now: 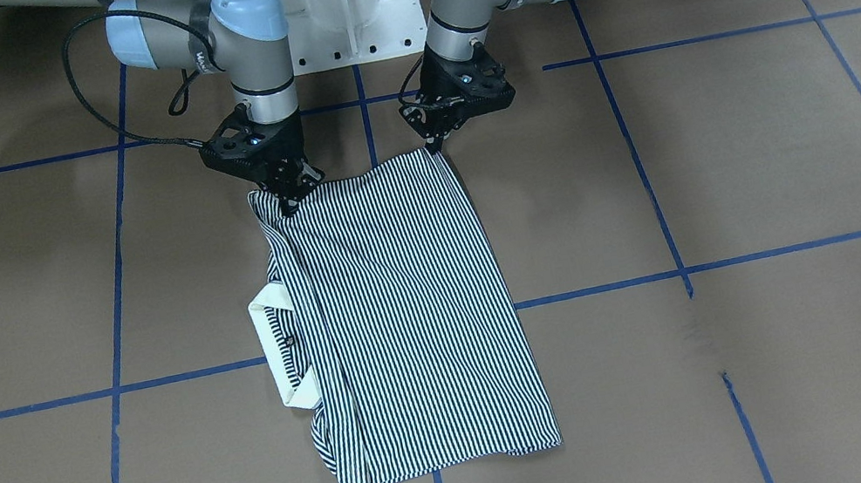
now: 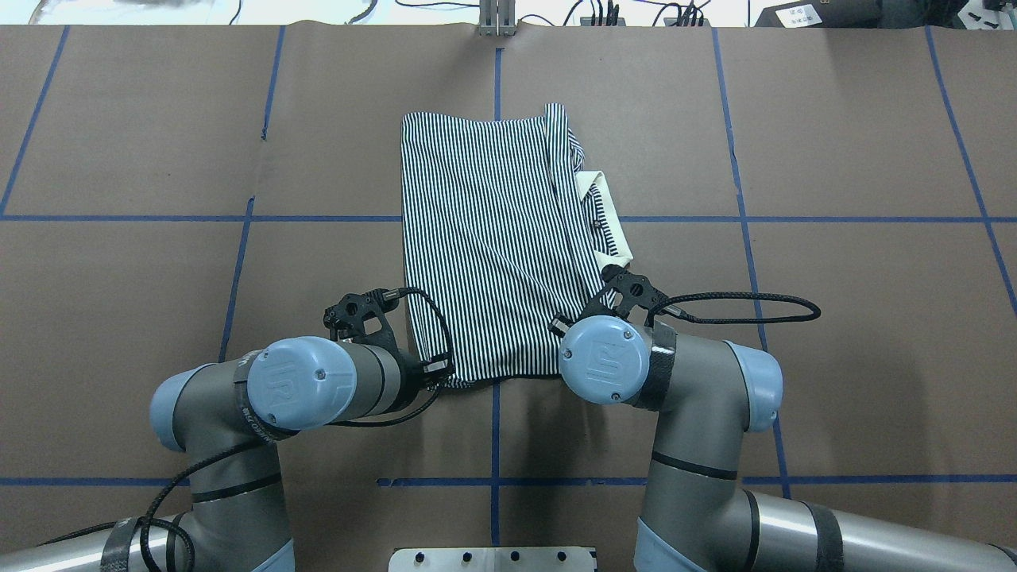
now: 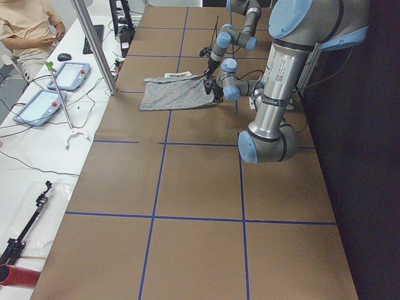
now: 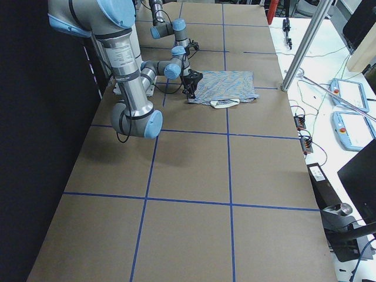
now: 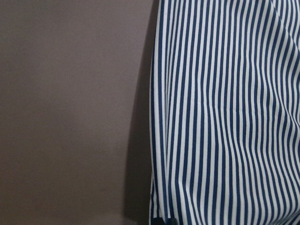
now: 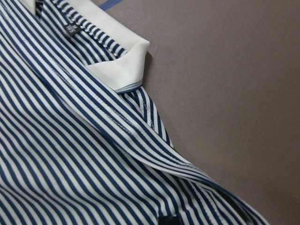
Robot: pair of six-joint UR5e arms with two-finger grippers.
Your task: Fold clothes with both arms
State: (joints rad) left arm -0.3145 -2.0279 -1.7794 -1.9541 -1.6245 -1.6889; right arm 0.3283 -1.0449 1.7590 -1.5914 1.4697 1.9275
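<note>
Exterior front-facing: clamped onto both near corners of polo shirt [image 1: 408,316] with left gripper [image 1: 434,143] and right gripper [image 1: 288,199], spread wide to hold that edge taut, probably for one flat fold

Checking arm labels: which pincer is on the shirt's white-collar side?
The right pincer: the polo shirt has its white collar sticking out on that side; the left pincer is at the plain striped corner.

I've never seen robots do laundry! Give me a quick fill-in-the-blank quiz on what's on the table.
The shirt has thin navy-and-white ___.
Its collar is plain ___.
The left gripper and right gripper both sit at the shirt edge nearest the ___.
The table carries tape lines coloured ___.
Missing words: stripes; white; robot; blue.
</note>
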